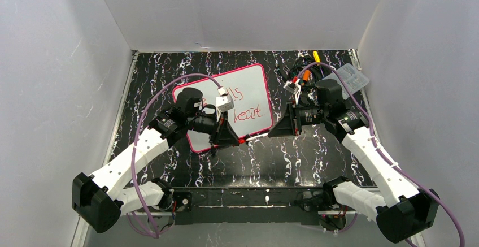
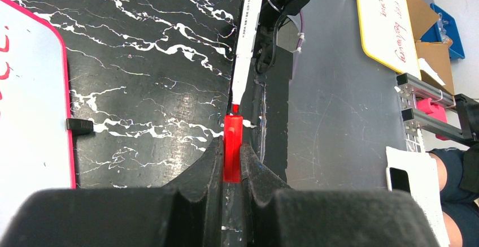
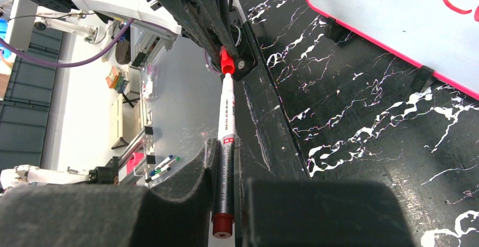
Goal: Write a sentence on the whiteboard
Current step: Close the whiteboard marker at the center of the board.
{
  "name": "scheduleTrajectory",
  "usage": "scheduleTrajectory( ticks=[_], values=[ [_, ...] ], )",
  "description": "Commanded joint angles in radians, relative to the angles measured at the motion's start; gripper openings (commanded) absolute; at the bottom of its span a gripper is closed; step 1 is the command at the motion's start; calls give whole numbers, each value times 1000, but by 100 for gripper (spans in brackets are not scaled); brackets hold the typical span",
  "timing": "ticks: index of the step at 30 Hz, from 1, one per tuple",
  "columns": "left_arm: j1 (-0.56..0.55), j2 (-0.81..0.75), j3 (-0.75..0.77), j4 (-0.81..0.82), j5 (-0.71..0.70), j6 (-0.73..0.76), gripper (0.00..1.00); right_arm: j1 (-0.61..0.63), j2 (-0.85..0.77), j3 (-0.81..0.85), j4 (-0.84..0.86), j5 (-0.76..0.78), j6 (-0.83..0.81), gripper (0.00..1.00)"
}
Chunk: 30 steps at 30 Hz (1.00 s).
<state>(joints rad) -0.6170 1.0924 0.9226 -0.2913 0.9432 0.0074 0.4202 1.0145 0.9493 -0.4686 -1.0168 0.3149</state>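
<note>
One pink-rimmed whiteboard [image 1: 254, 83], one white marker [image 3: 226, 111], one red cap [image 2: 232, 151] and one clear plastic box [image 1: 354, 77].

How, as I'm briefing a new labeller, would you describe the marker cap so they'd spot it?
Look just off the near edge of the whiteboard. The cap is the short red piece pinched in the left gripper, unlike the long white marker in the right gripper.

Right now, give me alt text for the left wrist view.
The left pincer is shut on a red cap, and the white marker runs straight up from the cap's mouth to the top edge. The pink-rimmed whiteboard lies at left on the black marbled table.
</note>
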Motion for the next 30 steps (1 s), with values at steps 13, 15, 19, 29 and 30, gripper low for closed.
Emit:
scheduleTrajectory(
  ticks=[13,15,19,29,30],
  values=[
    [4,17,15,16,42,0,0,9,-4,-16,13,-22,-13,1],
    [3,14,14,19,42,0,0,9,-5,-19,11,-22,-14,1],
    [3,14,13,25,46,-1,0,11,-7,-21,12,-19,-14,1],
    [1,15,13,29,64,0,0,14,7,-18,19,-25,-13,1],
    [0,14,13,29,66,0,0,15,8,-17,19,-25,-13,1]
  ],
)
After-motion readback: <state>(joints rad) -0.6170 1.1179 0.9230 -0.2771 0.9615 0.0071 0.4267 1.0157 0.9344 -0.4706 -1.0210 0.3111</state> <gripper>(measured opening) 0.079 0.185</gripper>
